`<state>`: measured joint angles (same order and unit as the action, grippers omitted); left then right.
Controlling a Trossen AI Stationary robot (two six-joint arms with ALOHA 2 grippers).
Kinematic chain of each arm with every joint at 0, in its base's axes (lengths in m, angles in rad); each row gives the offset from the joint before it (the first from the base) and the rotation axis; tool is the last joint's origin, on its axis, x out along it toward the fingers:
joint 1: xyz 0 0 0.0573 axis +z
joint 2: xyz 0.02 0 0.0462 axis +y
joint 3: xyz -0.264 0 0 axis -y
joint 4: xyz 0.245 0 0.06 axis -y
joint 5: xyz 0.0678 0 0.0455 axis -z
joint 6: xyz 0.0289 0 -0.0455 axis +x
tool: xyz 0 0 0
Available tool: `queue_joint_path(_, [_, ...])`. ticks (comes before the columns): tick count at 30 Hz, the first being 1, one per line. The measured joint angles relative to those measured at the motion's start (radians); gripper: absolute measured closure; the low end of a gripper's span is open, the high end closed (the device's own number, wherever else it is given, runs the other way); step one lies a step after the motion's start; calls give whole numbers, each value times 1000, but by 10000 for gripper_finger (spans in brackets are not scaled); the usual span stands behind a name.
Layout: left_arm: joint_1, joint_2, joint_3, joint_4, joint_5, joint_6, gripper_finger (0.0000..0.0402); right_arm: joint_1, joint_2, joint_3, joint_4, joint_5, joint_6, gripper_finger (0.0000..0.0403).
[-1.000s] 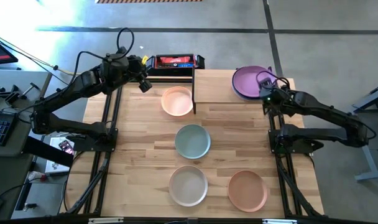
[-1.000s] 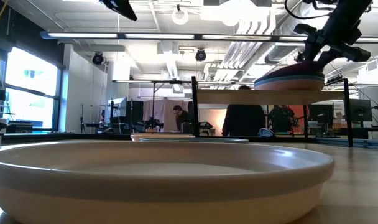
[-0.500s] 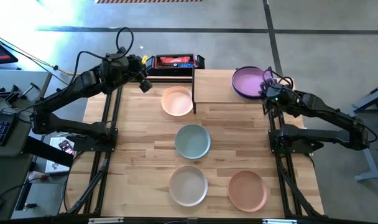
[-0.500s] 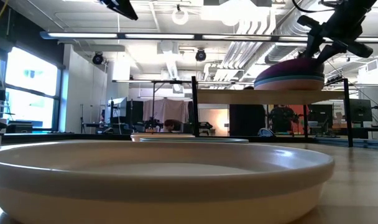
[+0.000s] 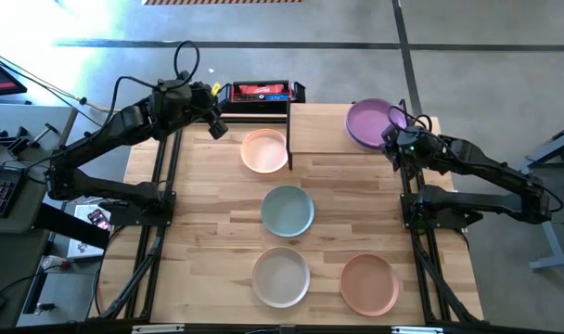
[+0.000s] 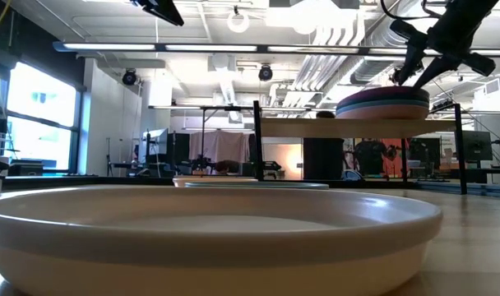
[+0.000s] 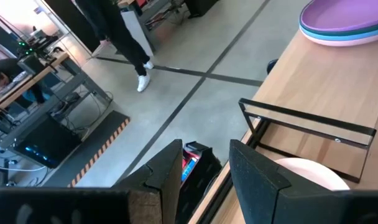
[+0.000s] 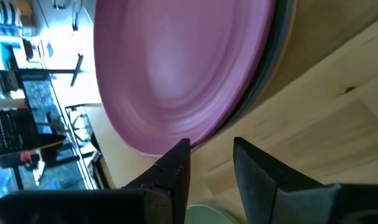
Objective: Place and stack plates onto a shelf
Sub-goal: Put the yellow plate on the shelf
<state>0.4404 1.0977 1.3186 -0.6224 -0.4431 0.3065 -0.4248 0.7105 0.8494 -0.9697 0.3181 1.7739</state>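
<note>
A purple plate [image 5: 365,119] lies flat on top of a stack of pale teal and blue-grey plates [image 6: 381,108]. The stack stands on the right part of the light-wood shelf [image 5: 319,130]. My right gripper [image 8: 211,155] is open, its fingers just off the purple plate's rim [image 8: 176,140] on the side toward the table's right edge. In the low view the right gripper [image 6: 410,74] stands slightly above the stack. My left gripper [image 7: 204,162] is open and waits above the table's far-left part [image 5: 214,123], holding nothing.
Several plates lie on the tabletop: peach [image 5: 264,150] beside the shelf's left legs, pale teal [image 5: 288,211], off-white [image 5: 281,276] and orange [image 5: 369,284]. A black bin with a red item [image 5: 259,92] sits at the far edge. A person's legs [image 7: 130,31] show on the floor beyond.
The purple plate, tilted with its right edge raised in my right gripper a second ago, has come down flat on the stack. The right gripper has moved off the rim, slightly toward the table's near edge.
</note>
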Motion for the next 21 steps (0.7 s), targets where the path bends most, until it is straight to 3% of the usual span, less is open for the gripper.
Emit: queue_joint_path(21, [0,29,1,0,-1,-15,282,0,-10,1,-69,14,-90,300])
